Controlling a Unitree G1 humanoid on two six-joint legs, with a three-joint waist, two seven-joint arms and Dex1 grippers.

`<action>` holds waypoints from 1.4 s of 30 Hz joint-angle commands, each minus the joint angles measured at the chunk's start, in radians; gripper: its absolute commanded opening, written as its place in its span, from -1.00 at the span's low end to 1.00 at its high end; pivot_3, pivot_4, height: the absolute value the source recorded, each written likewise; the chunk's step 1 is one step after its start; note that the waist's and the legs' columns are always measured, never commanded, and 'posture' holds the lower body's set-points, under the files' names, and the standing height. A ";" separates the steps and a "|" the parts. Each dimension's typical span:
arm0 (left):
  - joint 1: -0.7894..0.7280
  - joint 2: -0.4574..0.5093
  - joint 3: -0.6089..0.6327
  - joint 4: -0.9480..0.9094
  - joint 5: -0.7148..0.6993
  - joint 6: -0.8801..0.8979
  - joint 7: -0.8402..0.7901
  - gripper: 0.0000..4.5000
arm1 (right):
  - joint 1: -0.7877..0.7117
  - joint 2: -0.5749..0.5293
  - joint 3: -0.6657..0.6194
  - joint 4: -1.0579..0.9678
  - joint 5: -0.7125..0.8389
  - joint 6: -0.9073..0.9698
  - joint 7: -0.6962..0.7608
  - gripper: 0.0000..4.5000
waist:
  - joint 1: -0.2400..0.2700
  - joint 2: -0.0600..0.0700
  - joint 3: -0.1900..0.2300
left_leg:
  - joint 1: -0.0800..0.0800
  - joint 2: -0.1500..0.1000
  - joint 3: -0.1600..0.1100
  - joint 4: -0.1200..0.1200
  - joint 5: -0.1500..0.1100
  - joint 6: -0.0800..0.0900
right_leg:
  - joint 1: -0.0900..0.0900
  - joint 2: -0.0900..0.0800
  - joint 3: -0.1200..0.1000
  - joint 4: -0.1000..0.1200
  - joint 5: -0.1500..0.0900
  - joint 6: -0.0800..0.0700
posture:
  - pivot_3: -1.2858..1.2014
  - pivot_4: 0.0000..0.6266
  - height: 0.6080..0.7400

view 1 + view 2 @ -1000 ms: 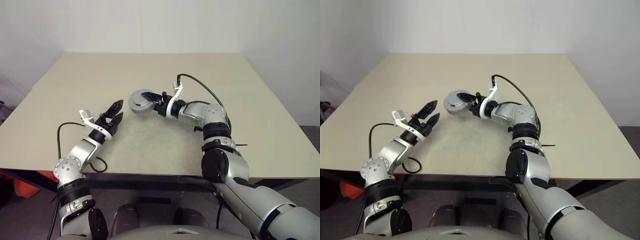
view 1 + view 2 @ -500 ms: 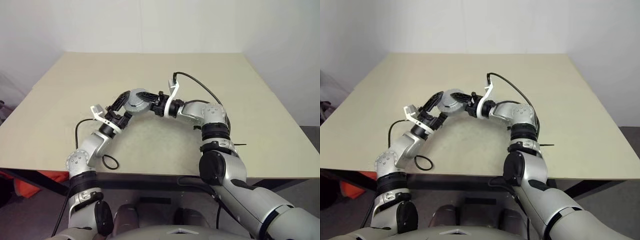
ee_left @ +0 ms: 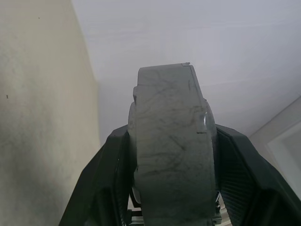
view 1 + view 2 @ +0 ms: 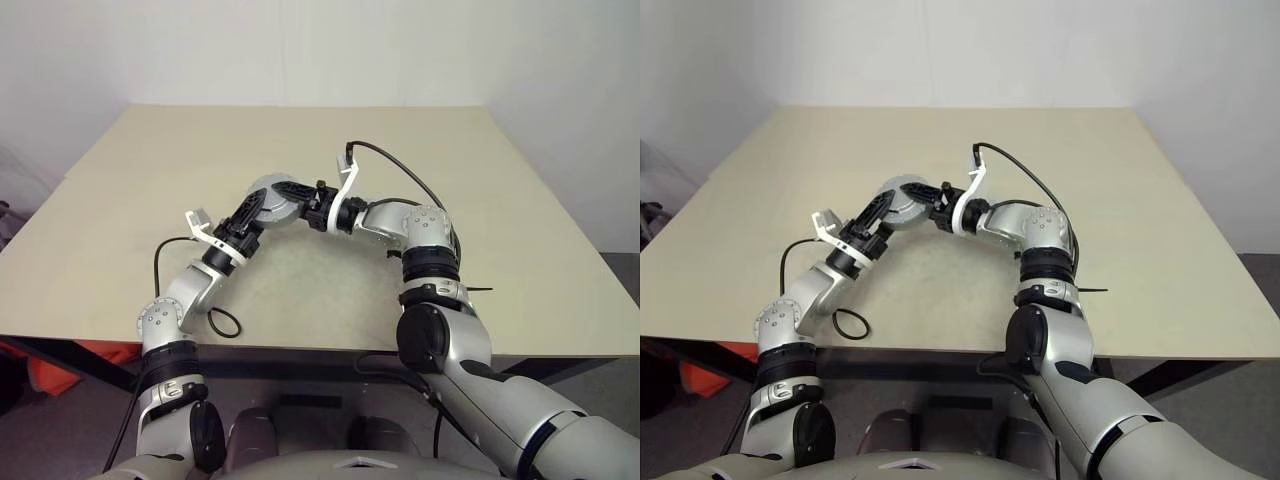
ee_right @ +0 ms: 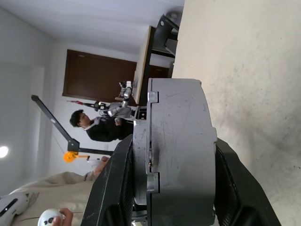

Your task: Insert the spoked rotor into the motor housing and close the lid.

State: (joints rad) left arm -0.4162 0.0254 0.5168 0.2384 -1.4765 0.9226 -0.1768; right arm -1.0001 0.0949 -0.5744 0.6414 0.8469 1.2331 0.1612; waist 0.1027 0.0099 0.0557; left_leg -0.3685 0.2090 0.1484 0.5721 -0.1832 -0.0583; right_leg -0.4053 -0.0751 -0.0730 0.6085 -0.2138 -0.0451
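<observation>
Beige table (image 4: 480, 200): bare work surface beneath both arms. You hold the work above it, not on it.

Motor housing (image 4: 272, 200): round grey casing, seen edge-on in both wrist views, raised over the table's middle between the two grippers. Its windings and the spoked rotor cannot be made out here, so you cannot confirm whether the rotor is seated.

Right gripper (image 4: 300, 195): clamped on the housing's flat faces from the right. Keep this hold steady as your reference.

Left gripper (image 4: 248, 212): its fingers (image 3: 110, 188) flank the casing on both sides, apparently gripping it. Judged step: a handover from the right gripper to the left. Grip squarely, faces parallel, so nothing skews.
</observation>
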 commanded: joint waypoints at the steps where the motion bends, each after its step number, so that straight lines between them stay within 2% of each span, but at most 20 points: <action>1: -0.017 0.022 -0.009 -0.012 0.007 -0.009 -0.014 -0.06 | -0.026 0.000 0.011 -0.053 0.035 -0.034 0.030 -0.05 | 0.000 0.000 0.000 | 0.000 0.000 0.000 0.000 0.000 0.000 | 0.000 0.000 0.000 0.000 0.000 0.000 | 0.03 -1.00 1.00; 4: -0.020 0.024 -0.011 -0.009 0.010 -0.014 -0.019 -0.06 | -0.017 -0.003 0.028 -0.056 0.030 -0.061 0.056 -0.05 | 0.000 0.000 0.000 | 0.000 0.000 0.000 0.000 0.000 0.000 | 0.000 0.000 0.000 0.000 0.000 0.000 | 0.03 -1.00 1.00; 8: -0.020 0.030 -0.010 0.001 0.022 -0.026 -0.026 -0.06 | -0.003 -0.011 0.059 -0.072 0.028 -0.077 0.094 0.51 | 0.001 0.000 0.000 | 0.000 0.000 0.000 0.001 0.000 0.000 | 0.000 0.000 0.000 0.000 0.000 0.000 | 0.03 -1.00 1.00; 11: -0.020 0.032 -0.006 0.006 0.036 -0.041 -0.031 -0.06 | 0.003 -0.009 0.087 -0.085 -0.022 -0.167 0.066 0.96 | 0.001 0.000 0.000 | 0.000 0.000 0.000 0.001 0.000 0.000 | 0.000 0.000 0.000 0.001 0.000 0.000 | 0.03 -1.00 1.00; 15: -0.019 0.040 -0.001 0.009 0.082 -0.078 -0.044 -0.06 | 0.010 -0.011 0.124 -0.084 -0.068 -0.251 0.061 0.98 | 0.000 0.000 0.000 | 0.000 0.000 0.000 0.003 0.000 0.000 | 0.000 0.000 0.000 0.002 0.000 0.000 | 0.03 -1.00 1.00; 22: -0.011 0.094 0.110 0.060 0.235 -0.329 0.050 -0.06 | 0.015 -0.034 0.135 -0.031 -0.110 -0.337 0.043 0.98 | -0.008 -0.001 0.000 | 0.001 0.001 -0.001 0.004 0.000 0.000 | 0.001 0.000 0.000 0.004 0.000 0.000 | 0.03 -1.00 1.00; 30: -0.021 0.131 0.157 0.140 0.339 -0.428 0.136 -0.06 | 0.012 -0.041 0.151 0.000 -0.121 -0.367 0.053 0.98 | 0.001 -0.002 0.000 | 0.000 0.000 -0.001 0.005 0.000 0.000 | 0.001 0.000 0.000 0.003 0.000 0.000 | 0.03 -1.00 1.00; 39: -0.019 0.145 0.174 0.178 0.403 -0.471 0.161 -0.06 | -0.011 -0.056 0.157 0.057 -0.133 -0.393 0.074 0.98 | 0.000 -0.004 0.000 | 0.005 0.001 -0.002 0.007 0.001 -0.001 | 0.004 0.000 0.001 0.009 0.001 0.000 | 0.03 -1.00 1.00; 41: -0.015 0.152 0.173 0.177 0.431 -0.494 0.171 0.26 | -0.017 -0.060 0.157 0.073 -0.136 -0.396 0.078 1.00 | -0.003 -0.004 0.000 | 0.006 0.001 -0.002 0.007 0.001 -0.002 | 0.004 0.000 0.001 0.010 0.001 0.000 | 0.03 -1.00 1.00; 42: -0.015 0.157 0.176 0.179 0.449 -0.514 0.182 0.36 | -0.021 -0.064 0.159 0.083 -0.139 -0.394 0.081 1.00 | -0.005 -0.005 0.000 | 0.007 0.001 -0.002 0.007 0.002 -0.003 | 0.004 0.000 0.001 0.010 0.000 0.000 | 0.03 -1.00 1.00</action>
State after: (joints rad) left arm -0.4211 0.1551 0.6796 0.4287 -1.0640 0.4553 -0.0120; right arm -0.9763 0.0373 -0.4191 0.7297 0.7053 0.8496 0.2262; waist 0.0977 0.0053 0.0556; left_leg -0.3617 0.2101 0.1469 0.5794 -0.1813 -0.0611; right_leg -0.4013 -0.0751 -0.0718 0.6189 -0.2134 -0.0456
